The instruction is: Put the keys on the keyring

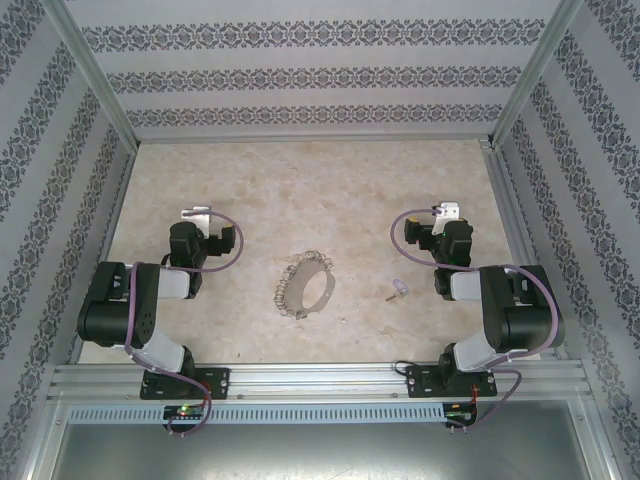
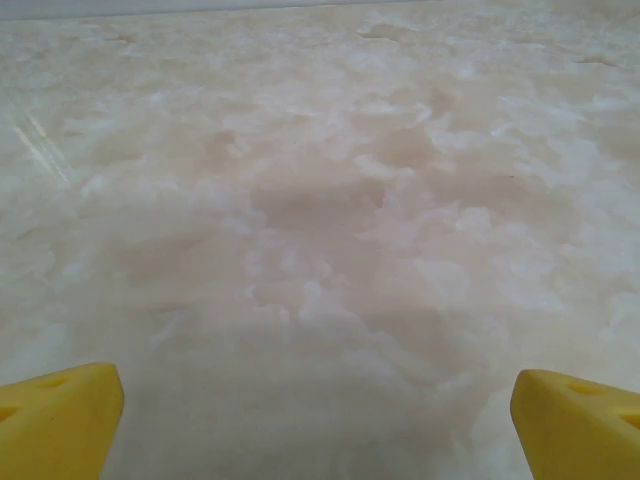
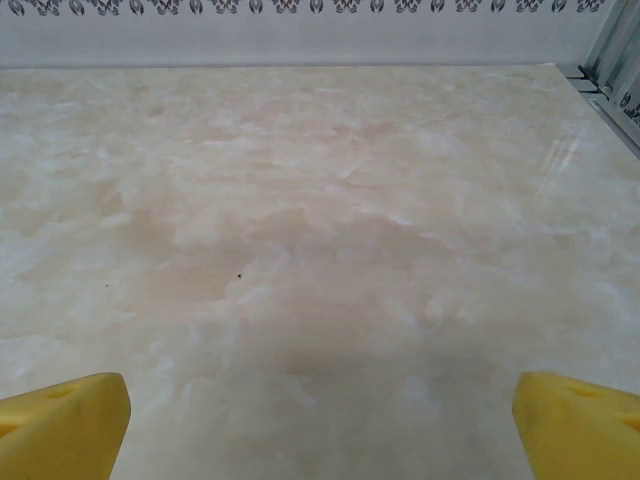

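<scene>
— If we go from biggest down to smallest, what do you count?

— One desk (image 1: pixel 300 180), pale and marbled, with patterned walls (image 1: pixel 300 75) on three sides. Two arms are bolted at its near edge, the left arm (image 1: pixel 120 310) and the right arm (image 1: pixel 515 310), both folded up.

— And the pincers?

— Two. The left pincer (image 2: pixel 320 430) is released, with its yellow fingers (image 2: pixel 60 420) spread far apart over bare desk and nothing between them. The right pincer (image 3: pixel 320 430) is the same: spread wide and grasping nothing.

— The keyring?

— One keyring (image 1: pixel 318 290), a grey hoop lying mid-desk between the two arms, touched by neither. Silvery pieces (image 1: pixel 283 290) run along its rim. From above they're too small to count, I'm afraid.

— Keys?

— One key (image 1: pixel 398 289). It's tiny, with a pale head and a dark shank. It lies loose on the desk to the right of the keyring, apart from it and nearer the right arm.
</scene>
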`<act>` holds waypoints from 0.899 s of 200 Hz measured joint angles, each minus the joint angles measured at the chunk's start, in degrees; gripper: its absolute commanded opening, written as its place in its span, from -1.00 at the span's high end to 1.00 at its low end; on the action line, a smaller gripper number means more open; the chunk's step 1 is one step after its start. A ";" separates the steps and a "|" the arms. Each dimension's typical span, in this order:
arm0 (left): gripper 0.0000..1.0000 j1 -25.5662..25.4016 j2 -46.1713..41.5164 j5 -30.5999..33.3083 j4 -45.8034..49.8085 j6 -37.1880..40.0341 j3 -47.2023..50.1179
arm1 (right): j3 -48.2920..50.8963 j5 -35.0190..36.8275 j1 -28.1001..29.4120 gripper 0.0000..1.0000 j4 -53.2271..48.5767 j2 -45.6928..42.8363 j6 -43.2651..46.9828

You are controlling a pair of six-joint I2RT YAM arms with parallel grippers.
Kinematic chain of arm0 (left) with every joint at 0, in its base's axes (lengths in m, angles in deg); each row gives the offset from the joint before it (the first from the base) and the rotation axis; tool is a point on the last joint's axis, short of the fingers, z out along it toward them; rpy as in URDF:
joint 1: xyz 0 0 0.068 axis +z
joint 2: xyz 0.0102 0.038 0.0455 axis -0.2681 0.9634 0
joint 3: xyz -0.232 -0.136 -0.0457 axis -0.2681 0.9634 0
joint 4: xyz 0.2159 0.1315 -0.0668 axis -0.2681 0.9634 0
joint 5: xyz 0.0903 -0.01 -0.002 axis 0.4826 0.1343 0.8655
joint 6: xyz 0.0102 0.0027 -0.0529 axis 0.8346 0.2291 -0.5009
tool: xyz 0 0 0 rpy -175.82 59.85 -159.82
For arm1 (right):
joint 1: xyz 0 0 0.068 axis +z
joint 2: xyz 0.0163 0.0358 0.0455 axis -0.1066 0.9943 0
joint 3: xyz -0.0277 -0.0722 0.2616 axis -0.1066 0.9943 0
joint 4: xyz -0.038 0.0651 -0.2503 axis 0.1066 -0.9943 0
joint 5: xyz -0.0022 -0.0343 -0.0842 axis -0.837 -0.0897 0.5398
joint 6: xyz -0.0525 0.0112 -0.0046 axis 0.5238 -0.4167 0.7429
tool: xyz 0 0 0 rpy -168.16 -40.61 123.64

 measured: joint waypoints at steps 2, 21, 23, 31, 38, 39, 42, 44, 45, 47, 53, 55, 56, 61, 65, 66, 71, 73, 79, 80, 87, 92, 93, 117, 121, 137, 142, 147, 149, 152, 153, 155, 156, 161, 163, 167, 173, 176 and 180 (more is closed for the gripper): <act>-1.00 0.00 0.00 0.00 0.00 0.02 0.00 | 0.00 0.00 0.00 -0.97 0.00 0.00 0.00; -1.00 0.00 0.00 0.00 0.00 0.02 0.00 | 0.00 0.00 0.00 -0.96 -0.02 0.00 0.00; -1.00 0.00 0.00 0.00 0.02 0.00 0.00 | 0.00 0.00 0.00 -0.96 0.00 0.00 0.00; -1.00 0.00 0.00 0.00 0.00 0.02 0.00 | 0.00 0.00 0.00 -0.96 0.00 0.00 0.00; -0.99 0.00 0.00 0.00 0.02 0.00 0.00 | 0.00 0.00 0.00 -0.96 0.00 0.00 0.00; -1.00 0.00 0.00 0.00 0.00 0.00 0.00 | 0.00 0.00 0.00 -0.96 0.00 0.00 0.00; -1.00 0.00 0.00 0.00 0.00 0.00 0.00 | 0.00 0.00 0.00 -0.96 0.00 0.00 0.00; -1.00 0.00 0.00 0.00 0.00 0.02 0.00 | 0.00 0.00 0.00 -0.96 0.00 0.00 0.00; -1.00 0.00 0.00 0.00 0.00 0.00 0.00 | 0.00 0.00 0.00 -0.96 0.00 0.00 0.00; -1.00 0.00 0.00 0.00 0.02 0.00 0.00 | 0.00 0.02 0.00 -0.96 -0.02 0.00 0.00; -1.00 0.00 0.00 0.00 0.00 0.02 0.00 | 0.00 0.00 0.00 -0.96 0.00 0.00 0.00; -0.99 0.00 0.00 0.00 0.00 0.00 0.00 | 0.00 0.00 0.00 -0.96 0.00 0.00 0.00; -0.99 0.00 0.00 0.00 0.00 0.00 0.00 | 0.00 0.00 0.00 -0.96 0.00 0.00 0.00; -1.00 0.00 0.00 0.00 0.00 0.00 0.00 | 0.00 0.00 0.00 -0.96 -0.02 0.00 0.00; -1.00 0.00 0.00 0.00 0.02 0.00 0.00 | 0.00 0.00 0.00 -0.96 0.00 0.00 0.00; -1.00 0.00 0.00 0.00 0.00 0.00 0.00 | 0.00 0.00 0.00 -0.97 0.00 0.00 0.00; -1.00 0.00 0.00 0.00 0.00 0.00 0.00 | 0.00 0.00 0.00 -0.97 0.00 0.00 0.00; -1.00 0.00 0.00 0.00 0.00 0.00 0.00 | 0.00 0.00 0.00 -0.97 -0.02 0.00 0.00; -1.00 0.00 0.00 0.00 0.00 0.00 0.00 | 0.00 0.00 0.00 -0.96 0.00 0.00 -0.02; -1.00 0.00 0.00 0.00 0.02 0.00 0.00 | 0.00 0.00 0.00 -0.96 -0.02 0.00 0.00; -1.00 0.00 0.00 0.00 0.02 0.02 0.00 | 0.00 0.00 0.00 -0.96 0.00 0.00 0.00; -1.00 0.00 0.00 0.00 0.02 0.02 0.00 | 0.00 0.00 0.00 -0.97 0.00 0.00 0.00; -1.00 0.00 0.00 0.00 0.00 0.00 0.00 | 0.00 0.00 0.00 -0.96 -0.02 0.00 -0.02; -1.00 0.00 0.00 0.00 0.00 0.00 0.00 | 0.00 0.00 0.00 -0.96 -0.02 0.00 -0.02; -1.00 0.00 0.00 0.00 0.00 0.00 0.00 | 0.00 0.00 0.00 -0.96 -0.02 0.00 -0.02; -0.99 0.00 0.00 0.00 0.02 0.00 0.00 | 0.00 -0.22 -0.02 -0.96 -0.02 0.00 -0.04; -1.00 0.00 0.00 0.00 0.00 0.00 0.00 | 0.00 -0.31 -0.02 -0.96 -0.02 0.00 -0.02; -1.00 0.00 0.00 -0.04 0.00 0.00 0.00 | 0.00 -0.37 -0.02 -0.96 -0.02 0.00 -0.02; -1.00 0.00 0.00 -0.11 0.00 0.00 0.00 | 0.00 -0.39 -0.02 -0.96 -0.02 0.00 -0.02; -1.00 0.00 0.00 -0.17 0.02 0.02 0.00 | 0.00 -0.39 -0.02 -0.96 -0.02 0.00 -0.02; -1.00 0.00 0.00 -0.20 0.00 0.02 0.00 | 0.00 -0.39 -0.02 -0.96 -0.02 0.00 -0.02; -1.00 0.00 0.00 -0.20 0.02 0.00 0.00 | 0.00 -0.39 -0.02 -0.96 -0.02 0.00 -0.04; -1.00 0.00 0.00 -0.22 0.02 0.00 0.00 | 0.00 -0.39 -0.02 -0.96 -0.02 0.00 -0.02; -1.00 0.00 -0.02 -0.33 0.13 0.02 -0.02 | 0.00 -0.37 -0.02 -0.96 -0.02 0.00 -0.07; -1.00 0.00 -0.04 -0.37 0.24 0.02 -0.04 | 0.00 -0.37 -0.02 -0.96 -0.02 0.00 -0.09; -1.00 0.00 -0.20 -0.35 0.61 0.00 -0.13 | 0.00 -0.33 -0.02 -0.96 -0.04 -0.07 -0.20; -1.00 0.00 -0.55 -0.37 1.70 0.00 -0.44 | 0.00 -0.22 -0.02 -0.96 -0.17 -0.35 -0.24; -1.00 0.00 -0.76 -0.37 2.43 0.00 -0.63 | 0.00 -0.11 -0.02 -0.96 -0.33 -0.50 -0.26; -1.00 0.00 -1.25 -0.37 3.58 0.00 -1.05 | 0.00 0.04 -0.02 -0.96 -0.61 -1.03 -0.28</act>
